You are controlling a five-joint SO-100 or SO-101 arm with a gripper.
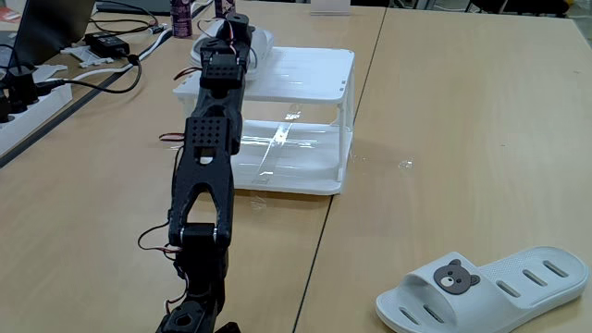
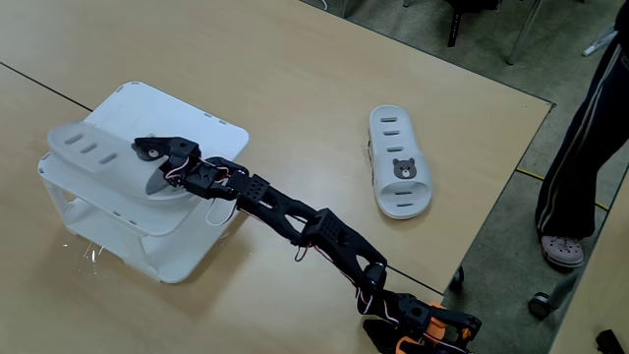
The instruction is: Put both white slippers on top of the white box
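Observation:
One white slipper (image 2: pixel 93 147) lies flat on the top of the white box (image 2: pixel 211 133), at its far left corner, with its end sticking out over the edge. My gripper (image 2: pixel 147 169) reaches over the box top and is shut on this slipper's near strap end. In the fixed view from behind the arm, the gripper (image 1: pixel 233 30) hides most of that slipper (image 1: pixel 262 42) on the box (image 1: pixel 305 69). The second white slipper (image 2: pixel 398 162) lies on the table apart from the box, bear badge up, also seen low on the right (image 1: pixel 499 287).
A power strip (image 1: pixel 23 102), a black adapter (image 1: pixel 106 43) and cables crowd the table's back left. A dark bottle (image 1: pixel 181 17) stands behind the box. A person (image 2: pixel 590 118) stands beyond the table's right edge. Open tabletop lies between the box and the loose slipper.

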